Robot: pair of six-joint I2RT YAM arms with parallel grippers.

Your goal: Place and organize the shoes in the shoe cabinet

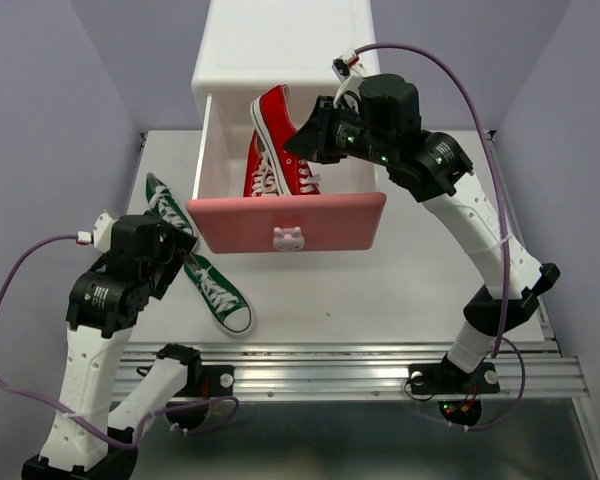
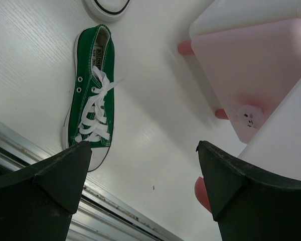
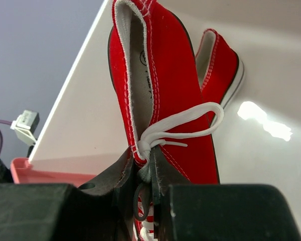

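The white shoe cabinet (image 1: 280,50) stands at the back with one drawer pulled out; its pink front (image 1: 325,222) carries a bunny knob (image 1: 288,237). One red shoe (image 1: 265,172) lies inside the drawer. My right gripper (image 1: 305,140) is shut on the second red shoe (image 1: 276,112) at its lace end and holds it heel up over the drawer. In the right wrist view the held shoe (image 3: 160,85) hangs in front of the lying one (image 3: 221,63). Two green shoes (image 1: 218,293) (image 1: 164,203) lie on the table by my open, empty left gripper (image 1: 170,245).
In the left wrist view one green shoe (image 2: 93,95) lies left of my open left gripper (image 2: 145,165), with the other's toe cap (image 2: 108,6) at the top edge. The cabinet's pale pink lower drawer front (image 2: 256,65) and pink feet (image 2: 184,47) are at the right. A metal rail (image 1: 340,365) runs along the table's near edge.
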